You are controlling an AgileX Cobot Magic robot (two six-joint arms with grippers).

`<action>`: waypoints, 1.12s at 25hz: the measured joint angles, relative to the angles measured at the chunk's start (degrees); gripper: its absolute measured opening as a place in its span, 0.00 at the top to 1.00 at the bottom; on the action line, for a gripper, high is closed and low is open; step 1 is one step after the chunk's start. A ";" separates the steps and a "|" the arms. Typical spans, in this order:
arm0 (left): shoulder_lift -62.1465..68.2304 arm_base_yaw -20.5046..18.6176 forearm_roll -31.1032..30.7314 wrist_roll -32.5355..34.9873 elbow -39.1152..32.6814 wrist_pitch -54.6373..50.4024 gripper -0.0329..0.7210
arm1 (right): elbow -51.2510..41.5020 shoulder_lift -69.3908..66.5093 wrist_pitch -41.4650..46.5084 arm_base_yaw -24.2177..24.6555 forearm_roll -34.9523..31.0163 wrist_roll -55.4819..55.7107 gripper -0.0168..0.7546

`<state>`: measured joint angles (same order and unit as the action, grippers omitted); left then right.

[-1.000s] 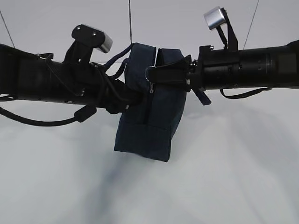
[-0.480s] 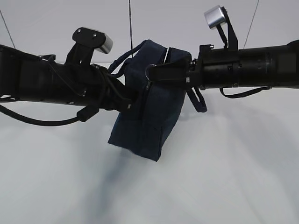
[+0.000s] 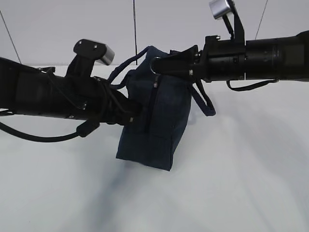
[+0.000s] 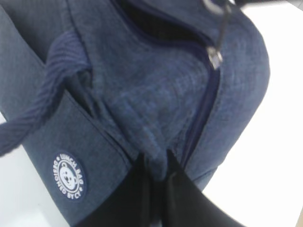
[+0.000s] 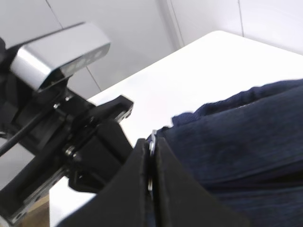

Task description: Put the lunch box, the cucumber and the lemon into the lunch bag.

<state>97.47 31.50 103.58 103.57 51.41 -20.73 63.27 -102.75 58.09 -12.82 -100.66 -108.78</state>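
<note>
Left claw [image 4: 158, 163] pinching lunch bag [image 3: 159, 116] side | right claw [image 5: 150, 163] clamping ring pull [image 3: 155, 66]

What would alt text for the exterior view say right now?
A dark navy lunch bag hangs above a white table, held between two black arms. The left tool pinches its side fabric; the right tool is shut on the silver ring pull at the top.

A white table [image 3: 241, 183] — bare, matte — meets a pale wall [image 3: 183, 19].
</note>
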 joint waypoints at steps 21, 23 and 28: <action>-0.57 0.00 -10.47 -11.15 -1.22 -5.90 0.96 | 2.66 0.00 -12.83 -0.51 0.33 -1.30 0.97; -0.79 0.00 -10.74 -11.79 -1.41 -6.26 0.96 | 2.66 0.00 -12.66 -0.55 0.45 -1.40 0.97; -0.93 0.00 -9.85 -12.00 -1.83 -5.97 0.96 | 2.66 0.00 -11.57 -0.64 0.55 -1.40 0.97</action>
<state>96.55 31.50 93.73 91.57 49.58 -26.70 65.94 -102.75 46.53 -13.46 -100.11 -110.18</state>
